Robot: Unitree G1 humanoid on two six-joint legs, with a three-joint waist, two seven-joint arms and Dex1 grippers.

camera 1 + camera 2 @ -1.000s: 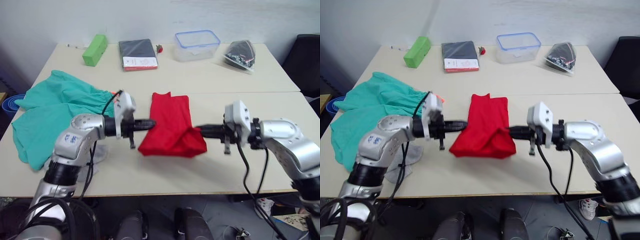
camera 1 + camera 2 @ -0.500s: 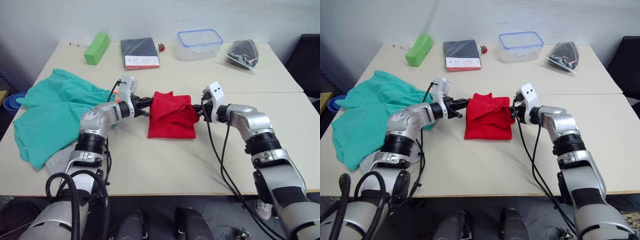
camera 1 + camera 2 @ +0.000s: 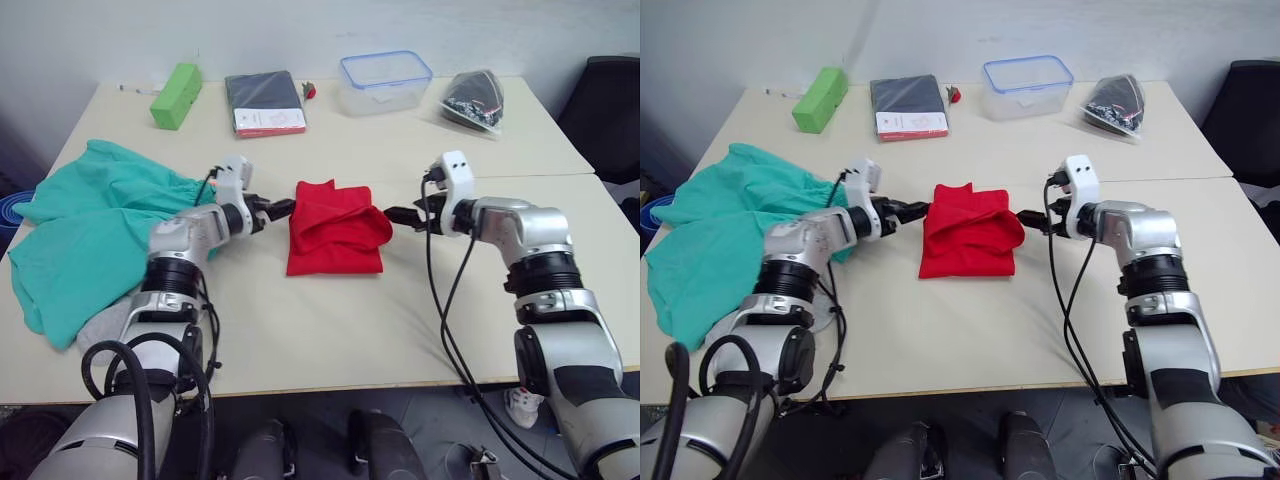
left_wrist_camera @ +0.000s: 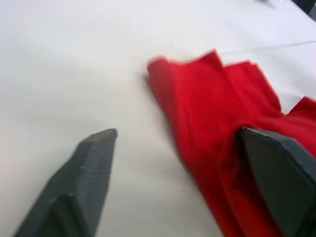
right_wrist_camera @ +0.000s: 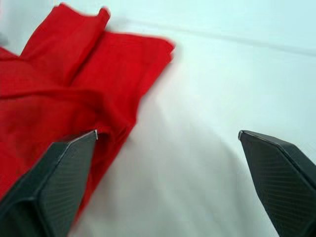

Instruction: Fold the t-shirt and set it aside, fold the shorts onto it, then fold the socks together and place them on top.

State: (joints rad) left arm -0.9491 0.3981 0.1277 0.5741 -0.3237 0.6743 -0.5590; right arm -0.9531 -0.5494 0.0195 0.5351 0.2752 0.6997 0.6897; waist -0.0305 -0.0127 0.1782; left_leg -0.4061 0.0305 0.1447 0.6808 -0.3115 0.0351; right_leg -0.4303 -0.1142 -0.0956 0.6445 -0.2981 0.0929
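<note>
T-shirt [image 3: 333,228]: rumpled red cotton, folded roughly rectangular.

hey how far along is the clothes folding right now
The t-shirt lies folded mid-table. In hand: left gripper and right gripper sit open at its sides. Left: setting it aside, then folding the shorts, spread unfolded, and the socks, partly under the shorts.

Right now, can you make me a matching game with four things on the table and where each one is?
Things:
1. t-shirt
2. shorts
3. green block
4. clear box with blue rim

Places:
A. far edge, on the robot's left
B. middle, folded, between the left hand and right hand
C. far edge, right of the dark book
D. spread out at the table's left end

Pairs: 1-B, 2-D, 3-A, 4-C
</note>
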